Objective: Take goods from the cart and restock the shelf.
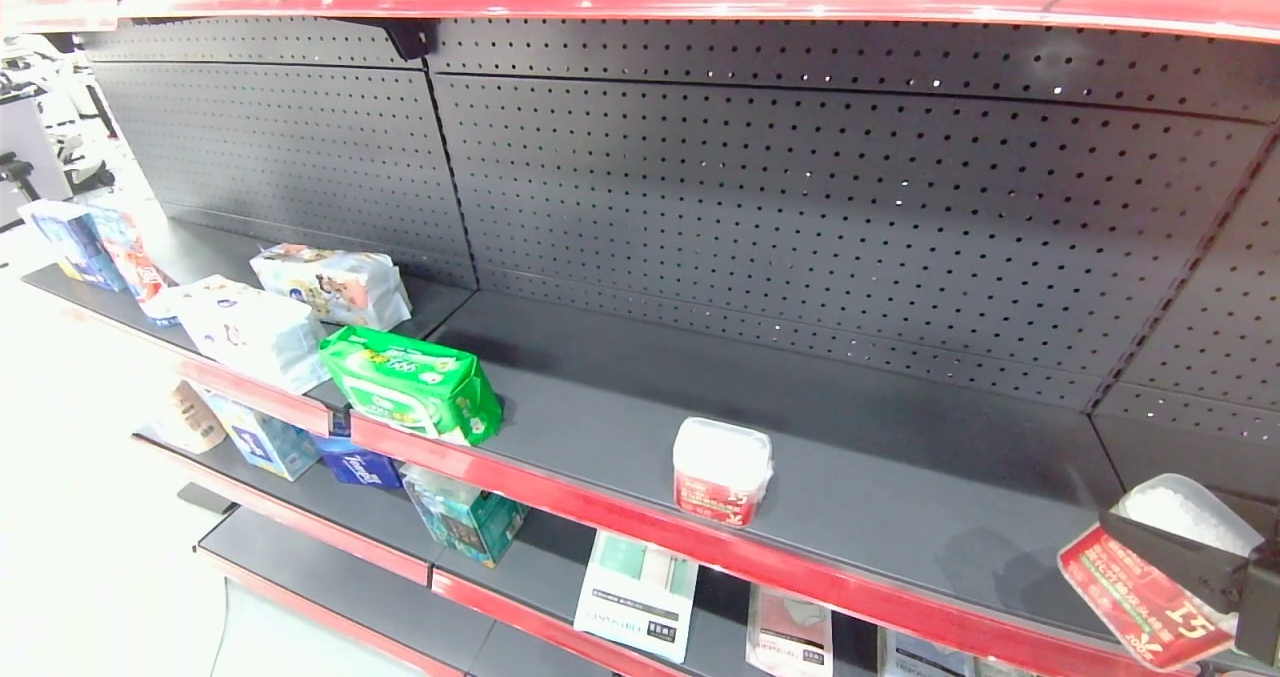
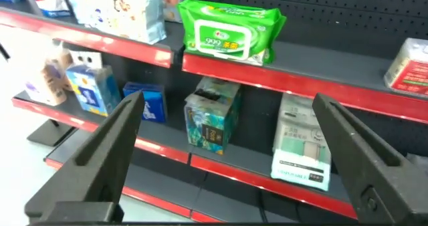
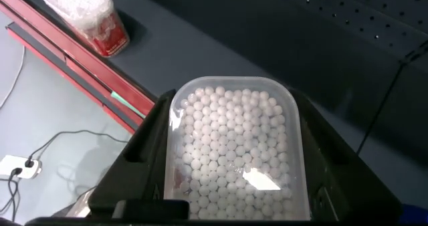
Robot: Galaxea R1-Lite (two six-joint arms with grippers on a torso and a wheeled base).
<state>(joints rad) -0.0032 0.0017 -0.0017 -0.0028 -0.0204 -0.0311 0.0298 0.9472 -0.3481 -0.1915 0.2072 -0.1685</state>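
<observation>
Tub of white beads (image 1: 1140, 582) is clamped in the right gripper (image 1: 1185, 557); fingers press on its two long sides, clear face toward the wrist camera, red label outward; gripping across the narrow width probably guards against slip. It is held tilted at the front edge of the middle shelf (image 1: 850, 477), far right; cannot tell whether it touches the board. A second, matching tub (image 1: 722, 469) stands upright near the red lip (image 1: 600, 507), well apart to the left; judgement: the held tub belongs in that row, label forward, so it needs righting first; bare board between them gives room. Left gripper (image 2: 227, 166) is spread wide, holding nothing, low before the lower shelves, clear of the working side. Green wipes pack (image 1: 410, 382) lies further left at the lip.
</observation>
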